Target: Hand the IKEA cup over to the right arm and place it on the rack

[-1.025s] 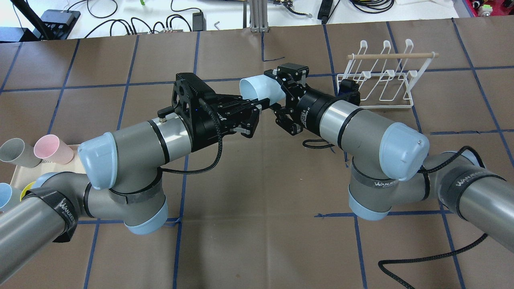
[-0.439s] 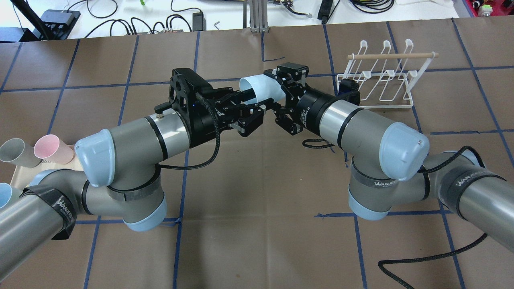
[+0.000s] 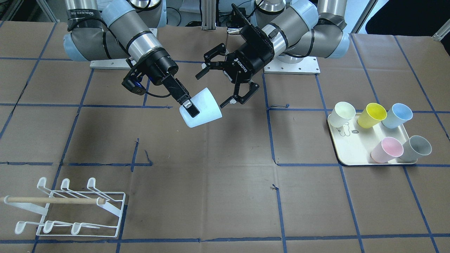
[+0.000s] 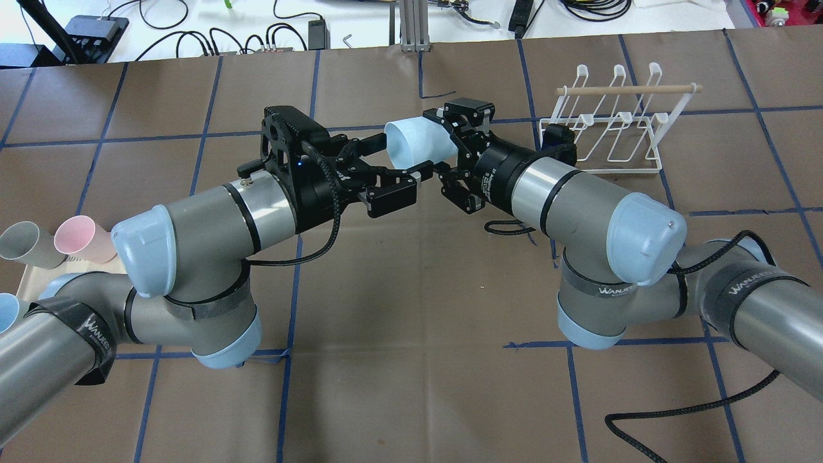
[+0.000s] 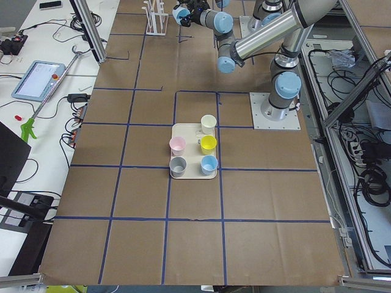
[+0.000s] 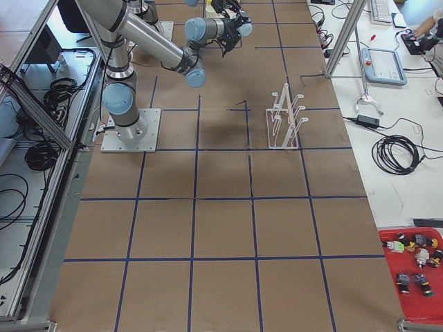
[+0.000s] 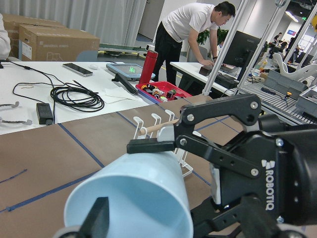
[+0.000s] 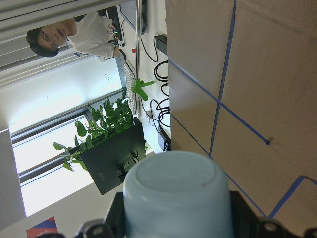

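Note:
The pale blue IKEA cup (image 4: 418, 143) hangs on its side above the table's middle, mouth toward my left arm. My right gripper (image 4: 429, 145) is shut on its base end, one black finger (image 3: 188, 105) lying along the cup (image 3: 207, 105). My left gripper (image 4: 386, 164) is open, its fingers spread just off the cup's rim and not touching it. The left wrist view looks into the cup's mouth (image 7: 129, 198). In the right wrist view the cup's base (image 8: 176, 193) fills the bottom. The white wire rack (image 4: 604, 136) with its wooden dowel stands at the far right, holding nothing.
A cream tray (image 3: 351, 151) with several coloured cups sits on my left side, and a pink cup (image 4: 83, 238) and a grey cup (image 4: 29, 244) show at the overhead view's left edge. A black cable (image 4: 675, 411) loops across the table by my right arm. A person (image 7: 190, 29) stands beyond the table.
My left gripper has opened wider and moved slightly to the left, still close to the cup. The cup and my right gripper have stayed where they were.

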`<state>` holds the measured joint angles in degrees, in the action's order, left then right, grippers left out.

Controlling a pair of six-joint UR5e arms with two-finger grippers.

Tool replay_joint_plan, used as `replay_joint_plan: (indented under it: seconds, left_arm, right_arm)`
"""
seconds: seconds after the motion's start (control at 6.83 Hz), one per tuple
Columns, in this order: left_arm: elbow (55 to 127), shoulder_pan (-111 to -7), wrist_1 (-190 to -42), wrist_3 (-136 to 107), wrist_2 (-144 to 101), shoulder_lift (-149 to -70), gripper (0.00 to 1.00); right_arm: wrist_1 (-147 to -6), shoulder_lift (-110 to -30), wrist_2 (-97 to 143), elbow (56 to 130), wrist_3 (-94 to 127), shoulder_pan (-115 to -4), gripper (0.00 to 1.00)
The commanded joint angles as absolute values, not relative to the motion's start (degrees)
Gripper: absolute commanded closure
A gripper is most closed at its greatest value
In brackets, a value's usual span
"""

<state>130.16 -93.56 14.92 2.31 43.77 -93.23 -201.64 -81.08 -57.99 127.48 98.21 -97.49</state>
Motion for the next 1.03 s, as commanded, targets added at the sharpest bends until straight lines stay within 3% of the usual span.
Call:
replay_joint_plan:
  seconds: [0.0, 0.44, 0.88]
  left_arm:
    - [132.61, -85.92, 13.72, 2.2, 43.59, -89.06, 0.01]
    - [126.6, -82.52, -5.79, 2.2, 59.21, -88.42, 0.01]
    - [110.89, -83.4, -46.33, 0.63, 76.67, -88.77, 0.01]
  right_arm:
    - [-202.23, -77.37, -58.36, 122.81, 88.94, -94.68, 0.79]
    - [-201.71, -73.32, -67.09, 113.5, 66.08, -89.4, 0.87]
    - [-202.23, -69.53, -74.68, 109.69, 34.9, -85.18, 0.9]
